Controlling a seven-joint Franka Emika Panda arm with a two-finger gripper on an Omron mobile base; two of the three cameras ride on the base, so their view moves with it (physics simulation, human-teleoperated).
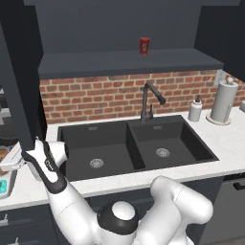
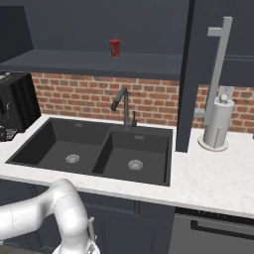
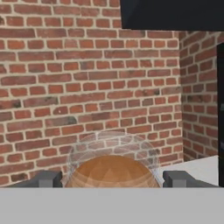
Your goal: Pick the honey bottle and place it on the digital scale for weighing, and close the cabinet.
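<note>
The honey bottle (image 3: 111,168), amber under a clear rounded top, sits between my gripper's (image 3: 111,180) two dark fingertips (image 3: 43,179), which stand wide apart close to its sides. Whether they touch it cannot be told. In the left base view the arm reaches far left. There the gripper (image 1: 21,155) is by the brown honey bottle (image 1: 4,154), right over the digital scale (image 1: 5,185) with its teal display at the counter's left edge. The cabinet stands open: its navy door (image 1: 16,86) hangs at the left, and the other door (image 2: 191,74) with a long silver handle (image 2: 218,64) stands at the right.
A red can (image 1: 144,46) stands on the open cabinet shelf (image 1: 129,62). Below are a black double sink (image 1: 134,143) with a dark faucet (image 1: 148,100), a soap dispenser (image 1: 195,110) and a paper towel roll (image 1: 224,103). A brick wall (image 3: 87,65) runs behind.
</note>
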